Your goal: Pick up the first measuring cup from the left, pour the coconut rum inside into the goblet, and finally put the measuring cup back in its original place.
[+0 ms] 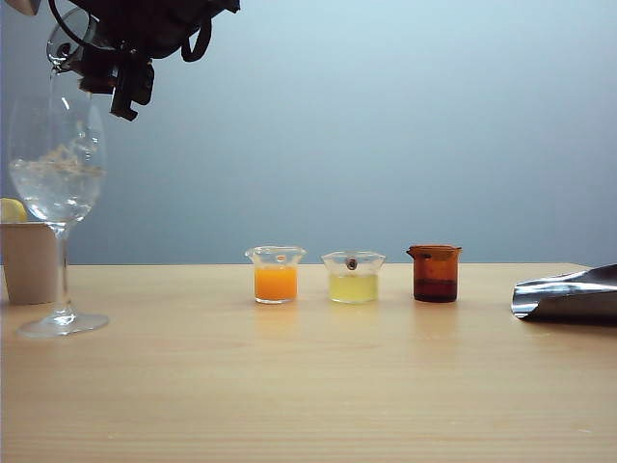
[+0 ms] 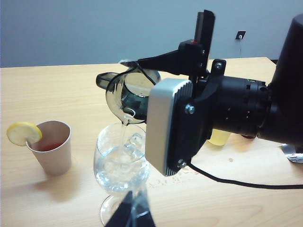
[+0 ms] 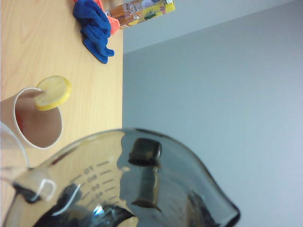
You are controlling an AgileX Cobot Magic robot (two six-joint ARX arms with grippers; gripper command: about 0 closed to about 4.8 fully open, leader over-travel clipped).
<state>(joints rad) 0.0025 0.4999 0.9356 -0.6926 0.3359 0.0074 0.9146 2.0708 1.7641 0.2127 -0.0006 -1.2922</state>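
Observation:
High at the exterior view's left, my right gripper (image 1: 96, 58) is shut on the smoky grey measuring cup (image 1: 67, 43) and holds it tipped over the goblet (image 1: 58, 164). In the left wrist view the cup (image 2: 125, 97) leans lip-down, and a thin clear stream of coconut rum (image 2: 124, 125) falls into the goblet (image 2: 120, 161), which holds ice and clear liquid. The cup (image 3: 142, 189) fills the right wrist view, with dark fingers showing through its wall. My left gripper (image 2: 132, 215) hangs shut and empty high over the table.
A paper cup (image 1: 29, 260) with a lemon slice (image 2: 23, 133) stands just left of the goblet. Cups of orange (image 1: 276, 275), pale yellow (image 1: 353, 278) and amber-brown (image 1: 436, 273) liquid stand in a row mid-table. A shiny metal scoop (image 1: 569, 294) lies far right. A blue cloth (image 3: 97, 28) lies farther off.

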